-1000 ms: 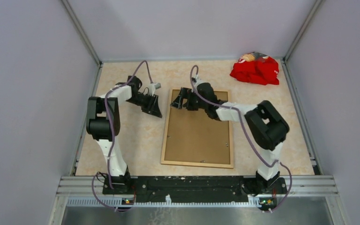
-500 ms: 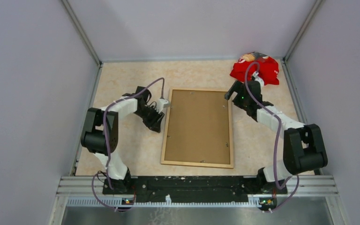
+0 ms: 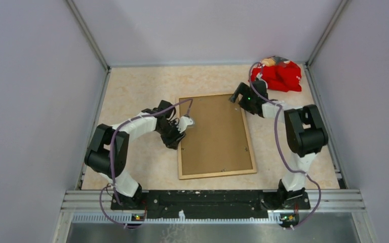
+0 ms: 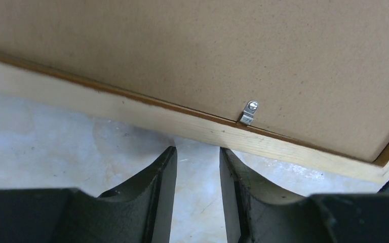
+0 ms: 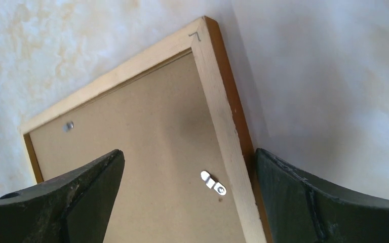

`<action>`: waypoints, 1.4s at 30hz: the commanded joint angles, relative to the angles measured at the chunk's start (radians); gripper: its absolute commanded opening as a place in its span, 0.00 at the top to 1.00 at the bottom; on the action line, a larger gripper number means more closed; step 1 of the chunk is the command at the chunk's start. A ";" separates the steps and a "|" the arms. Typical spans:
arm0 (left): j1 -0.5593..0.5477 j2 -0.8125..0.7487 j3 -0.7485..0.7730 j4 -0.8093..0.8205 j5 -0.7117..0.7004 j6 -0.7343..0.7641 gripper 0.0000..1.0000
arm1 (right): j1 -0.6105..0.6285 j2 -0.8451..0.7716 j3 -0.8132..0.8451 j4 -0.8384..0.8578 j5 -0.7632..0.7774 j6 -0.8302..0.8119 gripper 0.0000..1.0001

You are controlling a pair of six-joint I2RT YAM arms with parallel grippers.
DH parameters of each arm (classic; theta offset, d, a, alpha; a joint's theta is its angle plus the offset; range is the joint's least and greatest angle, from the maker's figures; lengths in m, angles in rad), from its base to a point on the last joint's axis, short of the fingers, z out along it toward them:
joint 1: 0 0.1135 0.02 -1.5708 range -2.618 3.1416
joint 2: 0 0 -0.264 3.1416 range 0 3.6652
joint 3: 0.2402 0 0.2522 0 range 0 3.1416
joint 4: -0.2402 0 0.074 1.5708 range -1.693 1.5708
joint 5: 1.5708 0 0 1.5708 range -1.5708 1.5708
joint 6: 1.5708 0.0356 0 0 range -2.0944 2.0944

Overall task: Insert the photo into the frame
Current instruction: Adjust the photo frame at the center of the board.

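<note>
Pale wood up: the frame (image 5: 214, 96) lies face down on the table (image 3: 142, 91), brown backing board (image 3: 215, 134) seated inside it. Left gripper (image 4: 196, 152) noses at the frame's left rail, jaws part-way apart, nothing between them. Right gripper (image 5: 187, 154) hangs over the far right corner, spread wide, gripping nothing. Red cloth (image 3: 276, 76) sits beyond, far right.

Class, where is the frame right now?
Top view: the frame lies back-up at centre, left tool at its left edge, right tool over its far-right corner.
</note>
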 commanded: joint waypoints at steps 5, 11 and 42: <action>-0.085 0.000 -0.035 -0.002 0.051 -0.015 0.56 | 0.240 0.310 0.474 -0.107 -0.149 -0.007 0.01; -0.139 0.007 -0.014 -0.055 0.118 0.007 0.47 | 0.325 0.439 0.735 -0.248 -0.156 -0.058 0.01; 0.458 0.455 0.741 -0.326 0.251 -0.032 0.60 | 0.338 -0.629 -0.287 -0.232 -0.018 0.061 0.01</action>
